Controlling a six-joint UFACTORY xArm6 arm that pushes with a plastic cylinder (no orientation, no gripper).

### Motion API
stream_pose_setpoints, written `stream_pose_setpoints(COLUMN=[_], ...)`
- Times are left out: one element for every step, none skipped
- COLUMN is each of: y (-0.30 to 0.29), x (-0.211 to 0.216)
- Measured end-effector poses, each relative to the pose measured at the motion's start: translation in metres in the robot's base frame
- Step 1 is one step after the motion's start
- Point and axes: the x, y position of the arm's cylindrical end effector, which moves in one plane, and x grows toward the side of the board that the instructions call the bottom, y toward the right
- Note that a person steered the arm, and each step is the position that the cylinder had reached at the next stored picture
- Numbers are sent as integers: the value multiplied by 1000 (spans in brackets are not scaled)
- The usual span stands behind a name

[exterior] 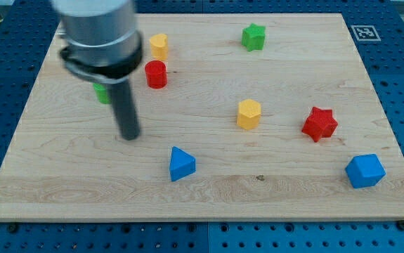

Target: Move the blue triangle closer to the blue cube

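My tip (129, 137) rests on the wooden counter (209, 197) in the view's left half, at the end of a straight dark rod that hangs from a blurred grey arm housing (100, 31) near the view's top left. The rod carries no end effector with jaws, so there is nothing to open or close, and it holds nothing.

The blue triangle (181, 164) lies toward the view's bottom, a little left of centre. It sits down and to the view's right of my tip, near it but clearly apart. The blue cube (365, 171) stands close to the counter's bottom right corner, well apart from the triangle, at roughly the same height in the view.

A red cylinder (156, 74) stands just right of the rod's upper part, and a yellow block (159, 46), its shape hard to make out, is just above it. A green block (102, 92) peeks out at the rod's left, mostly hidden. A yellow hexagonal block (249, 114) sits near the centre, a red star (319, 124) lies to its right, above the blue cube, and a green star (253, 36) is near the top edge.
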Motion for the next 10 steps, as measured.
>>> stream_pose_setpoints(y=[-5,-1,20,55,61,64,65,94,126,156], x=[23,32,42,47,50,58,58,58,59,62])
